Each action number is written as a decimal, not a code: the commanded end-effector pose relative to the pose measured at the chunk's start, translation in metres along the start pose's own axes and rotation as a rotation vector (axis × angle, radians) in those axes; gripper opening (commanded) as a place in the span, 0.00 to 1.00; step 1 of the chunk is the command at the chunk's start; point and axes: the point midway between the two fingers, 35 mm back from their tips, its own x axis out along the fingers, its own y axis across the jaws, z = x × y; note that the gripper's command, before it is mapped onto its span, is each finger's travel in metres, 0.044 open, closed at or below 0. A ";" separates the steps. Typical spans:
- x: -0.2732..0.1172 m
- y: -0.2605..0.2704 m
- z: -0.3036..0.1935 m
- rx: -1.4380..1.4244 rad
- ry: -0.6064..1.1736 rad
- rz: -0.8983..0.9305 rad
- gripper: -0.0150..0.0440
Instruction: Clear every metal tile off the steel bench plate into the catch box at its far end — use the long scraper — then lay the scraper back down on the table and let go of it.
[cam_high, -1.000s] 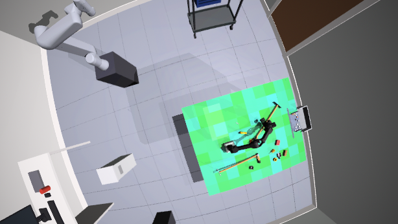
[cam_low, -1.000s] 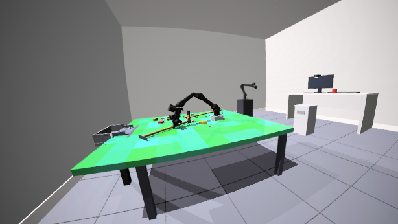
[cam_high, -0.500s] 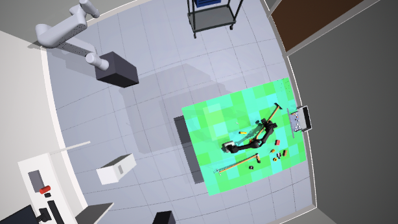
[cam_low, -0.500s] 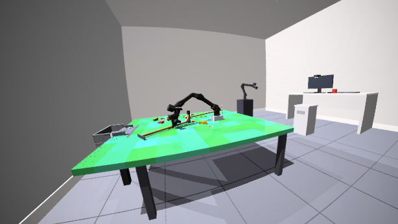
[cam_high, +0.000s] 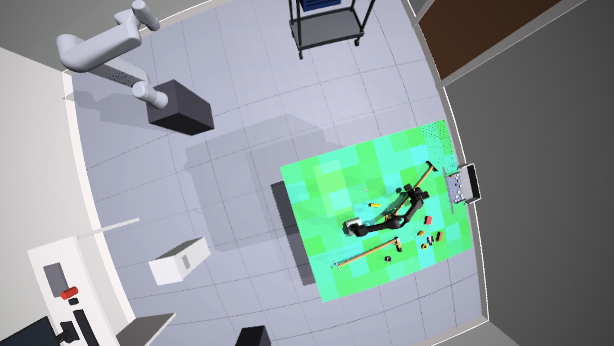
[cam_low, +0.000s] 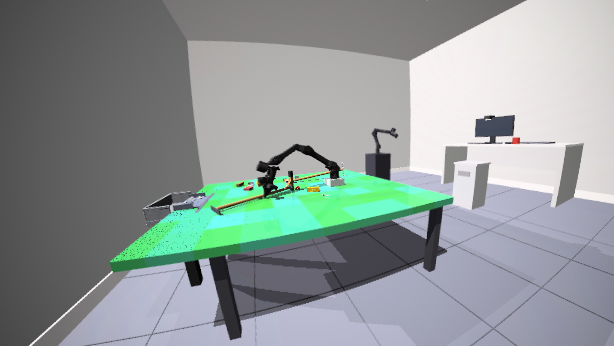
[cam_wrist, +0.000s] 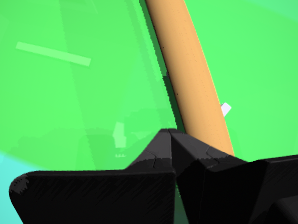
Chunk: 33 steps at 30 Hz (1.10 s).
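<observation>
A long tool with an orange handle (cam_high: 424, 176) (cam_low: 240, 202) (cam_wrist: 190, 65) and a wide dark head lies on the green table, its head toward the plate side. My gripper (cam_low: 266, 194) (cam_wrist: 166, 135) is shut with nothing between its fingertips. In the wrist view the handle passes just beyond and to the right of the tips; whether they touch is unclear. A second orange-handled tool (cam_high: 367, 253) lies on the other side of the arm. The steel bench plate (cam_high: 452, 194) carries several small tiles, too small to count. The catch box (cam_high: 470, 182) (cam_low: 156, 213) adjoins its far end.
A yellow block (cam_high: 374, 205) (cam_low: 313, 189) lies between the arm's base and the tool. A red block (cam_high: 428, 220), a brown block (cam_high: 439, 236) and several small parts lie on the table beyond the arm. A dark nut-like piece (cam_high: 387, 259) lies near the second tool.
</observation>
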 end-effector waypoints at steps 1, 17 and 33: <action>0.000 -0.008 0.003 0.000 -0.004 -0.003 0.25; 0.001 -0.023 0.006 -0.001 -0.005 -0.004 0.25; -0.010 -0.027 0.013 -0.002 -0.011 -0.002 0.25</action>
